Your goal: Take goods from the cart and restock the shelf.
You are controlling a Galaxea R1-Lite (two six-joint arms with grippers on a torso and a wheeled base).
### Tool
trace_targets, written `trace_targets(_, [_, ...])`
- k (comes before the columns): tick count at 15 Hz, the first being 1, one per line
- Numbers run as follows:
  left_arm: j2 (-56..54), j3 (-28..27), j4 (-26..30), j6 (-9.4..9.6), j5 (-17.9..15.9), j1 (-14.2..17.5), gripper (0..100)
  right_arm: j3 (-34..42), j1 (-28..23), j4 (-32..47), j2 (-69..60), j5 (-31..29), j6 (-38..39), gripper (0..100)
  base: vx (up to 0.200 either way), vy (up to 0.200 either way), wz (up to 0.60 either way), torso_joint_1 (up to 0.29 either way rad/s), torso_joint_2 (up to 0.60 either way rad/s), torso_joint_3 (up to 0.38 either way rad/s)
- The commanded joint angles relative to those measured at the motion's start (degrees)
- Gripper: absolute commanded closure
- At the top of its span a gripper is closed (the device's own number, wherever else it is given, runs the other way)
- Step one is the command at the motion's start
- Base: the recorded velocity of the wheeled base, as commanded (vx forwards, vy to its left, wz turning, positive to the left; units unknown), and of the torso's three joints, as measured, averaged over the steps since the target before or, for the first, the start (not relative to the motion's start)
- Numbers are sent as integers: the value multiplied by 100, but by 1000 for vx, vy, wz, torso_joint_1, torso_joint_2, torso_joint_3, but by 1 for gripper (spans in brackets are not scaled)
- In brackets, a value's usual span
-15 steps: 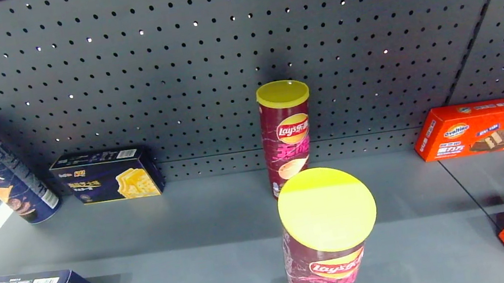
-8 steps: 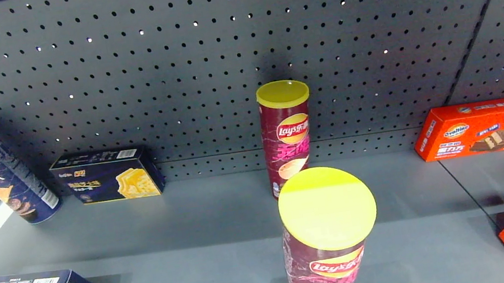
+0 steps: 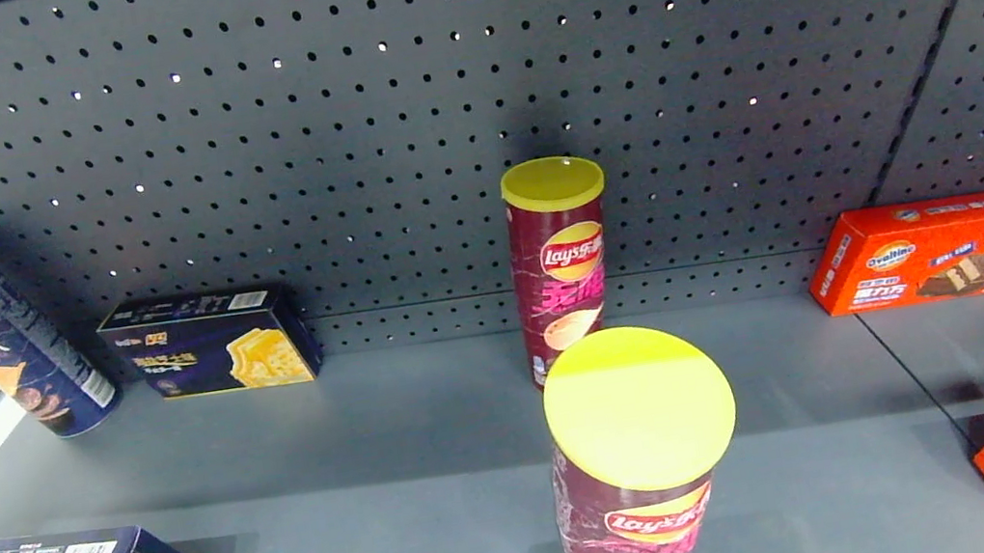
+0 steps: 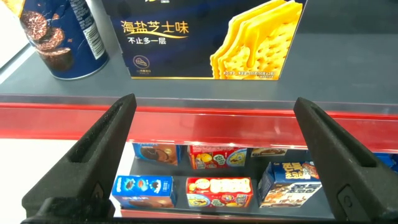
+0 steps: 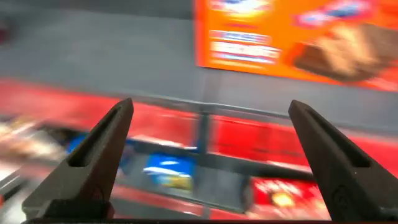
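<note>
The left gripper (image 4: pixel 214 104) is spread wide and holds nothing. Straight ahead of it, past the red shelf edge (image 4: pixel 199 118), a dark blue cracker box (image 4: pixel 205 37) stands on the shelf (image 4: pixel 348 87), with a blue chip can (image 4: pixel 62 37) just beside the box. Small boxes (image 4: pixel 217 190) sit on a lower level under that edge. The right gripper (image 5: pixel 211 104) is just as wide open and empty, and an orange box (image 5: pixel 298 37) lies ahead of it. Two purple chip cans (image 3: pixel 561 266) stand upright, one behind the other, between the blue goods and the orange ones.

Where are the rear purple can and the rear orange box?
rear purple can (image 3: pixel 563 280): head view, on its label.
rear orange box (image 3: pixel 939 268): head view, on its front face.
</note>
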Motion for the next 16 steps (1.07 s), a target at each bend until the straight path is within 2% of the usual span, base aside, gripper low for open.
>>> trace_targets(1, [7,0,0,-5,8,2,0,1,-618,-9,55,20,-5,0,0,0,0,0,0,0])
trace_targets(2, [7,0,0,4,0,2,0,1,-1014,-1,-15,20,-5,0,0,0,0,0,0,0])
trace_targets(3, [7,0,0,-5,0,2,0,10,-1199,-9,-173,-6,57,0,0,0,0,0,0,0])
trace_targets(4, [7,0,0,4,0,2,0,10,-1058,-9,-454,20,13,0,0,0,0,0,0,0])
trace_targets(16, [7,0,0,-5,0,2,0,10,-1058,-9,-463,29,-5,0,0,0,0,0,0,0])
